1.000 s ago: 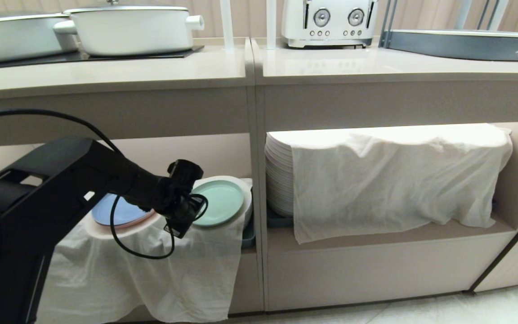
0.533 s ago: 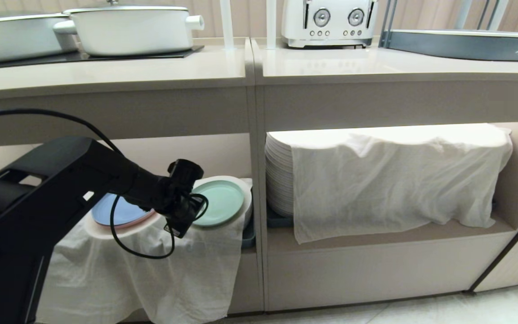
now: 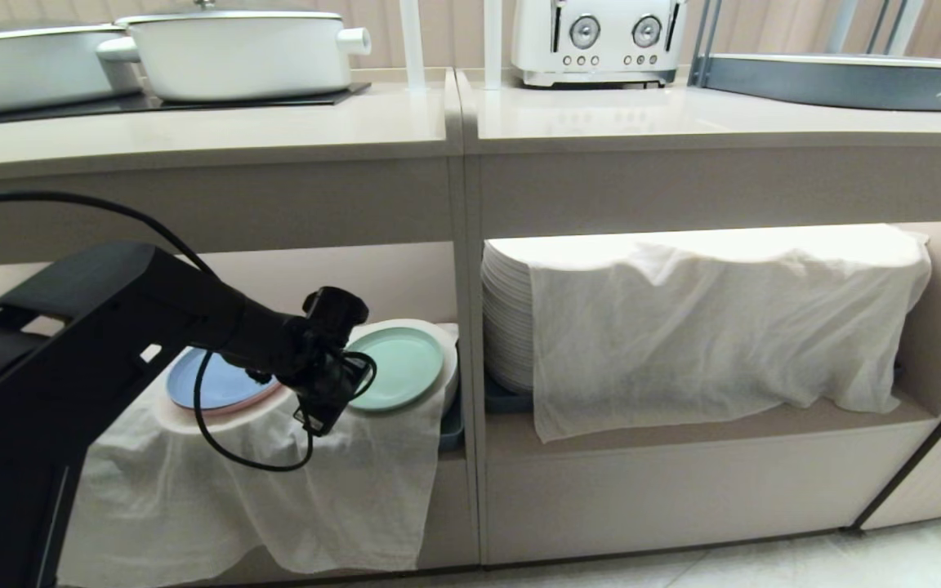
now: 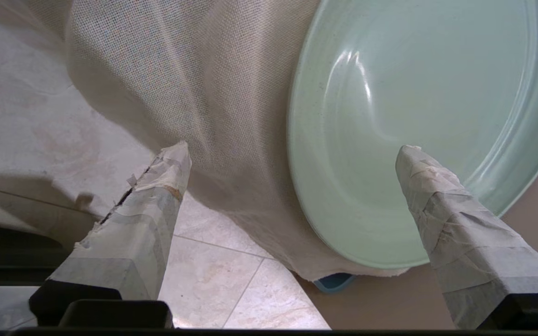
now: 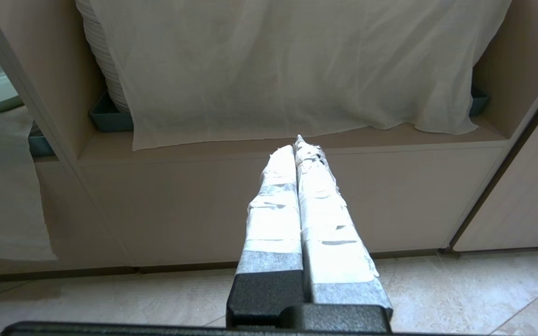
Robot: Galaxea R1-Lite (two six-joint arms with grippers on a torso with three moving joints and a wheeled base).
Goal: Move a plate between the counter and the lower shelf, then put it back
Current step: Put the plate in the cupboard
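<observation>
**Count of things in view**

Two white pots (image 3: 242, 51) sit at upper left, one toaster (image 3: 597, 41) at top centre. Two loose plates: one green plate (image 3: 397, 367), one blue plate (image 3: 213, 385). Two white cloths (image 3: 715, 327) drape the stacks.

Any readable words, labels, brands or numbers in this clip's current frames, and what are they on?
No readable text in any view.
Grey-blue tray rack: a white horse logo only, no words.
Toaster: dials and buttons, markings too small to read.
Pots, plate, cloths: nothing printed that shows.
</observation>
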